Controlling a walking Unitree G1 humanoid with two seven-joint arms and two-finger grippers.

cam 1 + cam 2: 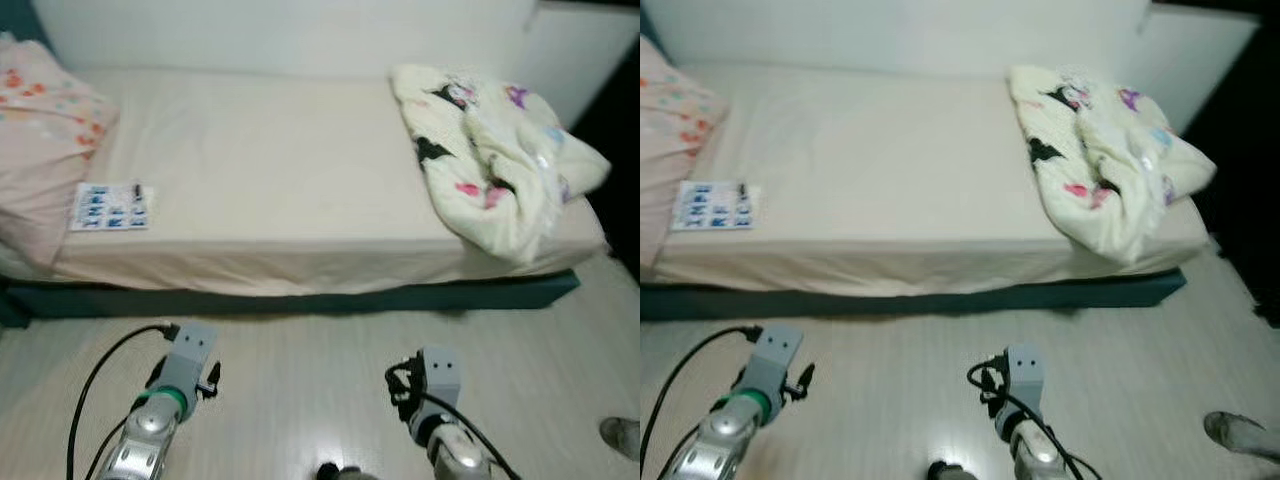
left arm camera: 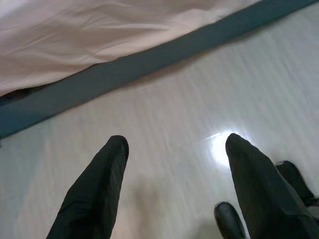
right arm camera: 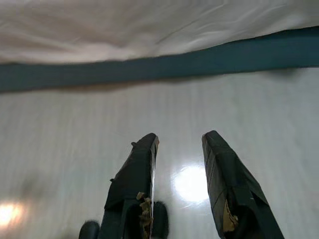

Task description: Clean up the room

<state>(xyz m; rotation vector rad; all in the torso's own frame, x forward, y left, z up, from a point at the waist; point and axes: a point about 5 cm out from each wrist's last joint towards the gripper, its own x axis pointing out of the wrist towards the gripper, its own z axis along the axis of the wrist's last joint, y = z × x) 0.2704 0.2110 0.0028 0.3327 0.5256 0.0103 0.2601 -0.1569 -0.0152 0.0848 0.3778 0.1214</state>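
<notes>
Crumpled cream blanket with black and pink cartoon prints (image 1: 495,160) is your main job here, but start with what is nearest you. Your left gripper (image 2: 174,149) hangs low over the pale glossy floor (image 1: 300,390), fingers spread apart and holding nothing. Your right gripper (image 3: 179,144) hangs beside it over the same floor, also parted and empty.

Beyond both lies the dark teal bed base (image 1: 300,300), and above it the cream fitted sheet (image 1: 270,160). At the near left edge of the sheet rests a small white card with blue print (image 1: 110,207), touching a pink floral pillow (image 1: 40,130).

The blanket sits heaped at the bed's right end, its long axis running from the wall toward you, one corner drooping over the near edge. It lies ahead and right of both grippers, so I'd judge your right arm the nearer one.
</notes>
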